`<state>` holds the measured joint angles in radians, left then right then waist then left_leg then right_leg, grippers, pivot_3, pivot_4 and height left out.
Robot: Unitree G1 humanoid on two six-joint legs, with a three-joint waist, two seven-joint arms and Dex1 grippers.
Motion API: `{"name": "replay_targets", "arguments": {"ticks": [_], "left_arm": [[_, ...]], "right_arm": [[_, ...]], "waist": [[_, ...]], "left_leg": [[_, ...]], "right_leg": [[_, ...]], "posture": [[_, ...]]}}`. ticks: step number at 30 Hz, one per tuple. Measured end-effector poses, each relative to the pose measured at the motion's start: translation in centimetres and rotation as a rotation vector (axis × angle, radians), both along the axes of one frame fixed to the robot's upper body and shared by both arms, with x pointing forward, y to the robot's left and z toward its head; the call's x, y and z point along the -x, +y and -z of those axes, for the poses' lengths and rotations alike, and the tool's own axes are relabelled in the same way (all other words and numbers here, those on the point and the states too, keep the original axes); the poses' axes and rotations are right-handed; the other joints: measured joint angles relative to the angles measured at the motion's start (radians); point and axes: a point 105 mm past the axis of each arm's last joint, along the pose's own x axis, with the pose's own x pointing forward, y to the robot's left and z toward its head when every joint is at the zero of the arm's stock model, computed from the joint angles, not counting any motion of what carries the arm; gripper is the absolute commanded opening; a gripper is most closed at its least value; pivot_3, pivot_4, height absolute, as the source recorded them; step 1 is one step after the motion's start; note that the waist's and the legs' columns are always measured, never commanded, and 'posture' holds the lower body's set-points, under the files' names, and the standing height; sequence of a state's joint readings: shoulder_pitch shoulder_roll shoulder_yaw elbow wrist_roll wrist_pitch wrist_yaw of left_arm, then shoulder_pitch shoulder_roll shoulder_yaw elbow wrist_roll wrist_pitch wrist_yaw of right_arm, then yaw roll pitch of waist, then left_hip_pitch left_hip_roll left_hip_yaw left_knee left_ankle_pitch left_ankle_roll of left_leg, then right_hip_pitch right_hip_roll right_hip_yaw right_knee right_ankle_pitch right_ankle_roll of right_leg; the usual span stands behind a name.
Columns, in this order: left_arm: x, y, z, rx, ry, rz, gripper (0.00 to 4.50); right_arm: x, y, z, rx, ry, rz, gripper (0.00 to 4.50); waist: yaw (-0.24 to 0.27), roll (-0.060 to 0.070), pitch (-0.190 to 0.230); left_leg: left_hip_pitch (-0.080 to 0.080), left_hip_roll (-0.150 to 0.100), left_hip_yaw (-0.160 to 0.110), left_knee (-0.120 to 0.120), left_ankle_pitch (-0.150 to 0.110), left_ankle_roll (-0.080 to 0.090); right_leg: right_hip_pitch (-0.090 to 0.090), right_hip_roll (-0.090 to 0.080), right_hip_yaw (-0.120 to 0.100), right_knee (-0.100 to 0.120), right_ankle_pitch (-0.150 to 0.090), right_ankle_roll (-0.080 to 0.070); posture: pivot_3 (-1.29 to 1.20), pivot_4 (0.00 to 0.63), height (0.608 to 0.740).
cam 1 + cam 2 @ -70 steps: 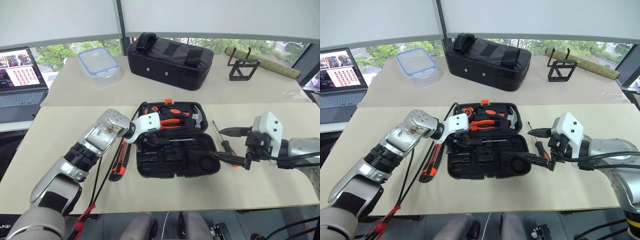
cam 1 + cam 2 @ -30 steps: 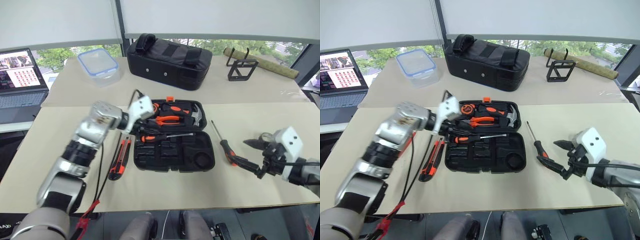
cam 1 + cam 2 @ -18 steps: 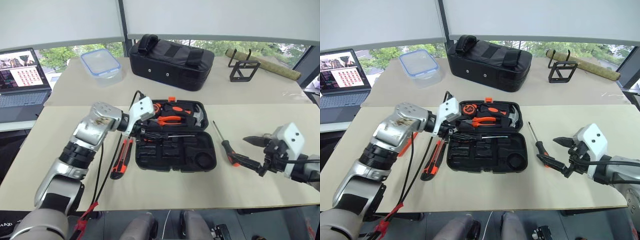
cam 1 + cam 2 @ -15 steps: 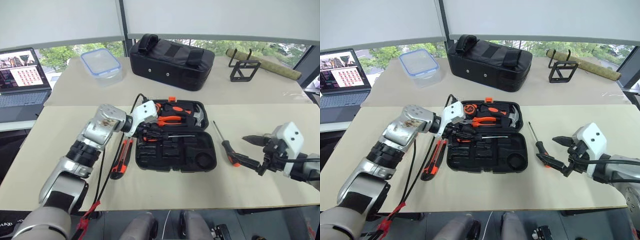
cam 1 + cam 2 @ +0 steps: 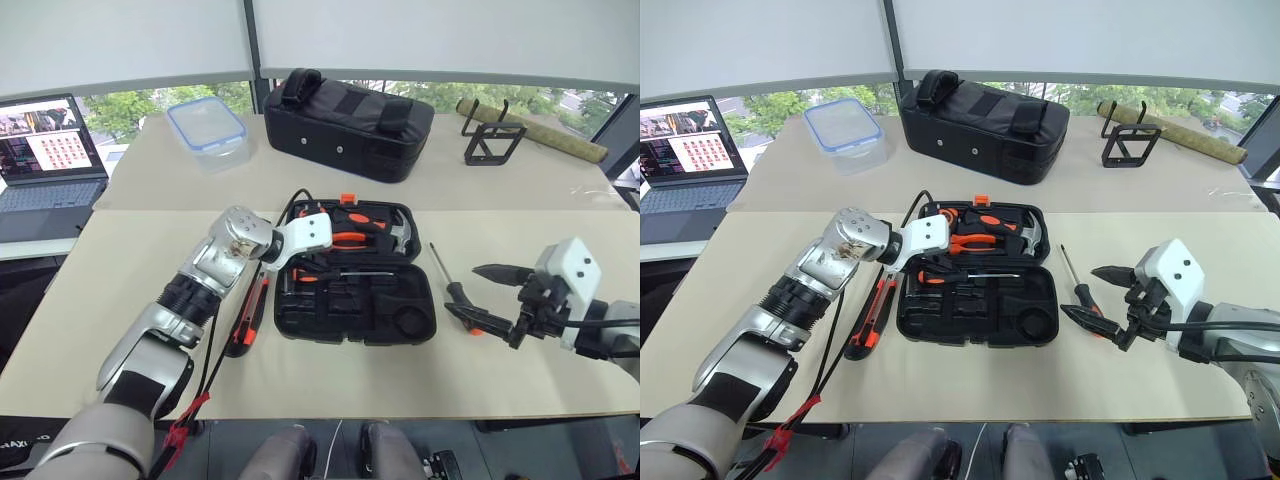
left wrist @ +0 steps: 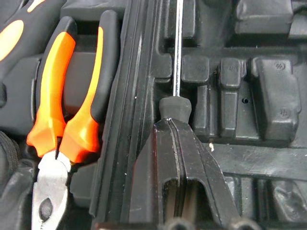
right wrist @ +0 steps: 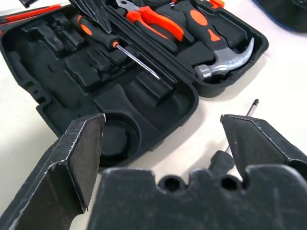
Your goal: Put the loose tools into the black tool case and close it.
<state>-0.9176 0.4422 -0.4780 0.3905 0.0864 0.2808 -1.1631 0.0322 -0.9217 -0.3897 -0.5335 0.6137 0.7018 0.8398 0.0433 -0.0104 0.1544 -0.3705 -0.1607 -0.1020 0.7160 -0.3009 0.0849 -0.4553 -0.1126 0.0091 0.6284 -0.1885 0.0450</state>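
Note:
The black tool case [image 5: 412,298] lies open mid-table. A black-and-orange screwdriver [image 5: 362,272] rests across its near half. My left gripper [image 5: 291,268] is shut, its closed fingertips [image 6: 173,136] lying over that screwdriver's handle, just behind the black collar [image 6: 175,106]. I cannot tell whether they press on it. An orange-black utility knife [image 5: 243,322] lies on the table left of the case. A second screwdriver [image 5: 452,290] lies to the right of the case. My right gripper [image 5: 470,292] hovers over its handle, jaws wide open and empty.
Orange-handled pliers [image 5: 345,238] and a hammer [image 5: 400,232] sit in the case's far half. Behind stand a black fabric bag [image 5: 345,110], a clear lidded container [image 5: 205,125], a wire stand [image 5: 490,142] and a rolled mat [image 5: 535,127]. A laptop [image 5: 40,150] sits at far left.
My left gripper came rightward onto the screwdriver in the case and shut its fingers. The right gripper shifted slightly, staying open.

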Motion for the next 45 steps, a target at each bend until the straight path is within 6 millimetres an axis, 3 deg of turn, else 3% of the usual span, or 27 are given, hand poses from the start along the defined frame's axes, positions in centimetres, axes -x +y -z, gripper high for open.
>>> {"name": "replay_targets", "arguments": {"ticks": [6,7,9,12,14,15,19,22,27,28,29,34,39,42,45], "left_arm": [[-0.2,-0.1,-0.2,0.024,-0.008,-0.003,0.02],[0.0,0.1,-0.3,0.059,0.031,-0.014,0.41],[0.5,0.4,-0.5,0.13,0.117,-0.031,0.72],[1.8,0.6,-2.7,0.289,0.217,-0.009,1.92],[3.1,1.8,-5.9,0.415,0.242,0.031,2.5],[3.9,3.0,-7.7,0.469,0.249,0.041,3.01],[7.2,5.3,-9.4,0.521,0.3,0.082,4.44],[8.9,5.1,-9.4,0.554,0.321,0.106,4.44],[10.0,5.4,-9.9,0.579,0.306,0.095,4.44],[10.0,5.4,-9.9,0.581,0.31,0.088,4.5],[10.0,5.4,-9.9,0.584,0.315,0.086,4.5],[10.0,6.1,-9.7,0.533,0.29,0.058,4.5],[10.2,7.1,-8.6,0.468,0.271,0.049,4.5],[10.3,7.6,-8.5,0.443,0.259,0.044,4.5],[10.4,8.1,-8.3,0.424,0.259,0.04,4.5]], "right_arm": [[-0.1,0.0,0.2,-0.003,0.006,0.013,4.5],[0.0,-0.1,0.4,-0.009,0.01,0.025,4.5],[0.0,-0.7,0.6,-0.022,0.016,0.068,4.5],[-0.2,-1.4,0.9,-0.045,0.014,0.134,4.5],[0.0,-1.9,1.7,-0.081,0.039,0.191,4.5],[0.1,-2.0,2.4,-0.098,0.058,0.217,4.5],[-0.7,-2.6,4.2,-0.137,0.081,0.341,4.5],[-1.6,-3.2,5.3,-0.123,0.088,0.415,4.5],[-2.3,-3.6,7.7,-0.128,0.159,0.463,4.5],[-2.3,-3.4,8.2,-0.127,0.172,0.458,3.97],[-2.3,-3.2,8.4,-0.129,0.176,0.454,3.78],[-2.3,-3.0,8.4,-0.133,0.172,0.447,1.98],[-3.0,-4.0,4.9,-0.144,0.067,0.445,0.28],[-3.9,-4.2,1.0,-0.154,-0.032,0.394,0.08],[-4.1,-2.8,-2.6,-0.112,-0.105,0.221,0.08]], "waist": [[0.002,0.0,0.0],[0.0,0.0,0.0],[-0.003,0.0,0.0],[-0.007,-0.001,0.0],[-0.013,-0.001,0.0],[-0.02,0.0,0.0],[-0.033,0.003,-0.001],[-0.025,0.002,-0.001],[-0.023,0.003,-0.001],[-0.024,0.003,-0.001],[-0.025,0.003,-0.001],[-0.031,0.003,-0.001],[-0.031,0.003,-0.001],[-0.031,0.004,-0.001],[-0.032,0.003,-0.001]], "left_leg": [[0.0,0.0,0.0,0.0,0.0,0.0],[0.0,0.0,0.0,0.0,0.0,0.0],[-0.001,0.0,0.0,0.0,0.0,0.0],[-0.003,0.001,0.0,0.0,0.0,0.0],[-0.002,0.001,0.0,-0.001,0.0,0.0],[-0.001,0.001,0.0,-0.001,0.0,0.0],[0.002,0.001,0.001,-0.002,0.0,0.0],[0.002,0.0,0.0,-0.002,0.0,0.0],[0.002,0.0,0.001,-0.002,0.0,-0.001],[0.002,0.0,0.001,-0.002,0.0,-0.001],[0.002,0.0,0.001,-0.002,0.0,-0.001],[0.002,0.0,0.001,-0.003,0.0,-0.002],[0.002,0.0,0.001,-0.003,-0.002,-0.005],[0.002,0.0,0.001,-0.004,-0.003,-0.007],[0.002,0.002,0.001,-0.005,-0.003,-0.007]], "right_leg": [[0.0,0.0,0.001,0.0,0.0,0.0],[-0.001,0.0,0.0,0.001,0.0,0.0],[-0.003,0.001,0.0,0.001,0.0,0.0],[-0.004,0.001,-0.001,0.001,0.0,0.0],[-0.004,0.002,-0.001,0.001,0.0,0.0],[-0.004,0.002,-0.001,0.002,0.0,0.0],[-0.002,0.003,-0.001,0.001,0.0,0.0],[-0.001,0.005,-0.002,0.001,0.0,0.0],[-0.002,0.005,-0.002,0.001,0.0,0.0],[-0.002,0.005,-0.002,0.001,0.0,0.0],[-0.002,0.005,-0.002,0.001,0.0,0.0],[-0.002,0.006,-0.002,0.001,0.0,-0.001],[-0.002,0.006,-0.002,0.001,0.0,-0.001],[-0.002,0.006,-0.002,0.001,0.0,-0.001],[-0.002,0.004,-0.002,0.0,0.0,-0.001]], "posture": [[0.0,0.15,0.716],[0.0,0.15,0.716],[0.0,0.15,0.716],[0.0,0.15,0.716],[0.0,0.15,0.716],[0.0,0.15,0.716],[0.0,0.15,0.716],[0.0,0.15,0.716],[0.0,0.15,0.716],[0.0,0.15,0.716],[0.0,0.15,0.716],[0.0,0.15,0.716],[0.0,0.15,0.716],[0.0,0.15,0.716],[0.0,0.15,0.716]]}}
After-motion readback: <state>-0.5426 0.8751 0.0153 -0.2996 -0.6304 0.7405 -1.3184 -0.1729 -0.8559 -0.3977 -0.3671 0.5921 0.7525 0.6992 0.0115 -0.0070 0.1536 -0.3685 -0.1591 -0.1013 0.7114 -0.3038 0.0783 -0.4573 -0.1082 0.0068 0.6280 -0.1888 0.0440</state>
